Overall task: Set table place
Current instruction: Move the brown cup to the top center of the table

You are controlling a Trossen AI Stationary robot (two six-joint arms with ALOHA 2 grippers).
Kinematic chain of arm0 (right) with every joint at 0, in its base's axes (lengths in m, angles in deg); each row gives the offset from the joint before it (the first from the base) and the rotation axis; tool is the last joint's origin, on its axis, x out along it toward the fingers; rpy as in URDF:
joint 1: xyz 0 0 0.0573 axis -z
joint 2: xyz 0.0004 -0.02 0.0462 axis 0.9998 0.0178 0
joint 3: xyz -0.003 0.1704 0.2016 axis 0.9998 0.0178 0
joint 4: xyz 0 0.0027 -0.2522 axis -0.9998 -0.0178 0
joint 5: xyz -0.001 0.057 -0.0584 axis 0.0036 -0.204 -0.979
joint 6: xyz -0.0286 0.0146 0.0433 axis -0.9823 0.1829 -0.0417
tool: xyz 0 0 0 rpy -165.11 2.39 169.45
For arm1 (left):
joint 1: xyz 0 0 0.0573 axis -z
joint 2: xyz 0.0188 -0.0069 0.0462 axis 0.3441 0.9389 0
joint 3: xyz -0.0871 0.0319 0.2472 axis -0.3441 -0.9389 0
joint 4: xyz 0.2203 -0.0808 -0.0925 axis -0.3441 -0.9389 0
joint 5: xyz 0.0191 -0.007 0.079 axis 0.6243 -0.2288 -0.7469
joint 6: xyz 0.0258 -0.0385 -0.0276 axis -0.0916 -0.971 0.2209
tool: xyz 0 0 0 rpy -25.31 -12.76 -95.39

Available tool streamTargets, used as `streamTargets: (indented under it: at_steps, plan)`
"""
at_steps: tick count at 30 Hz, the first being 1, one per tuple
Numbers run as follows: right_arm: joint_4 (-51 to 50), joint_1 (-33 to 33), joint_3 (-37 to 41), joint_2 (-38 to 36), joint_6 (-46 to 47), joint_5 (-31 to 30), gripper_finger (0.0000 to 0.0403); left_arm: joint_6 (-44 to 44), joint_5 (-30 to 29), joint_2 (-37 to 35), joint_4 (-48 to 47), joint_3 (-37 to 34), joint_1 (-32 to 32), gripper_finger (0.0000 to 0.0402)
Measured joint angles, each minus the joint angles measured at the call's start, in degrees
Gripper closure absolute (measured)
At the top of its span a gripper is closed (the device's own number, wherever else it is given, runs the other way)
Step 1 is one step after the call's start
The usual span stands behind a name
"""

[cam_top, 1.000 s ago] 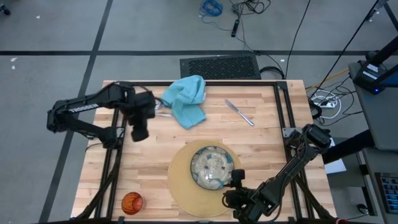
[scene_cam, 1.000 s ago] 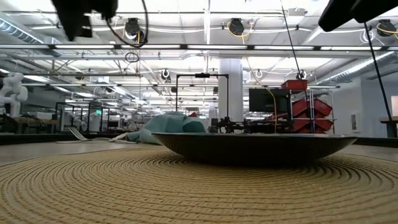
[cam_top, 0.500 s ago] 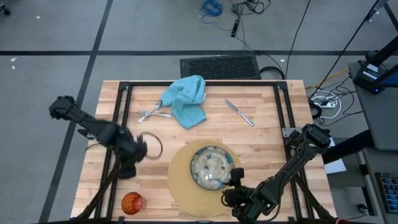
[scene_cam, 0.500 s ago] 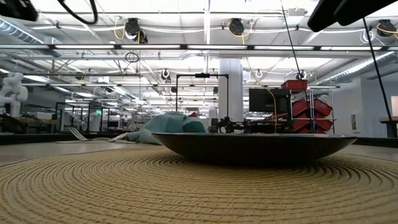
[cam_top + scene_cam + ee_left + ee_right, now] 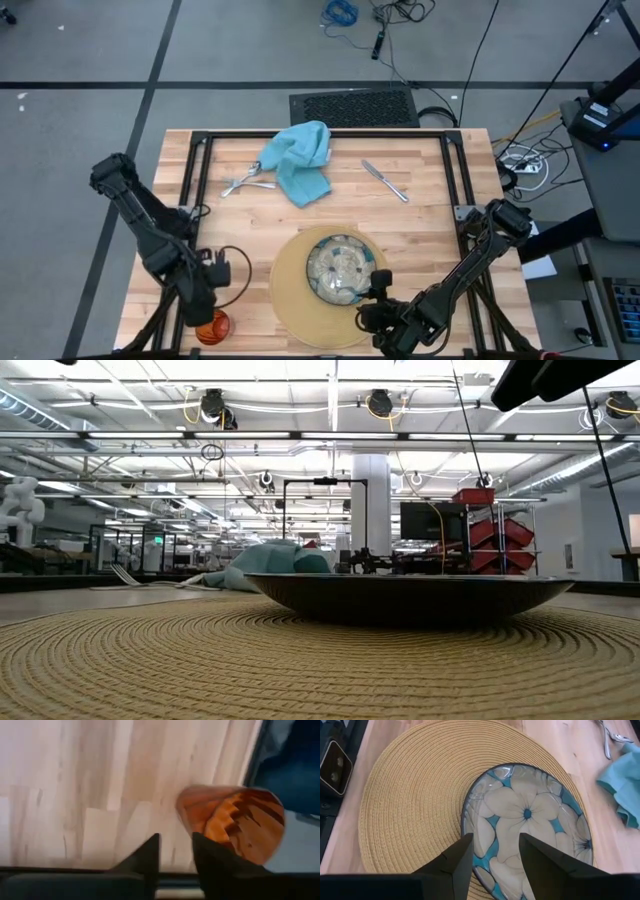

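The left gripper (image 5: 205, 300) has swung from beside the crumpled teal cloth napkin (image 5: 298, 162) down to the small orange ribbed cup (image 5: 211, 326), fingers partly spread, holding nothing. The cup sits just ahead of its fingertips (image 5: 150, 851) at the table's near corner. It looks light, rigid and slick; grip across the rim. One cup, one round woven tan mat (image 5: 290, 282), one floral glass bowl (image 5: 530, 825), one knife (image 5: 385, 182). The right gripper (image 5: 492, 852) hovers open over the bowl.
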Motion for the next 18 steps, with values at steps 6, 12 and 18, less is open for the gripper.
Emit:
streamTargets:
  at_steps: [6,12,18]
  plan:
    - [0.4,0.2,0.0,0.0,0.1,0.0,0.0255,-3.6,-2.3,1.0,0.1,0.0,3.0,0.0199]
    - [0.8,0.2,0.0,0.0,0.1,0.1,0.0255,-6.1,-2.6,2.9,1.9,0.0,5.8,0.0201]
    - [1.4,0.2,0.0,0.0,0.1,0.0,0.0255,-6.5,-3.6,5.4,2.4,0.0,6.6,0.0206]
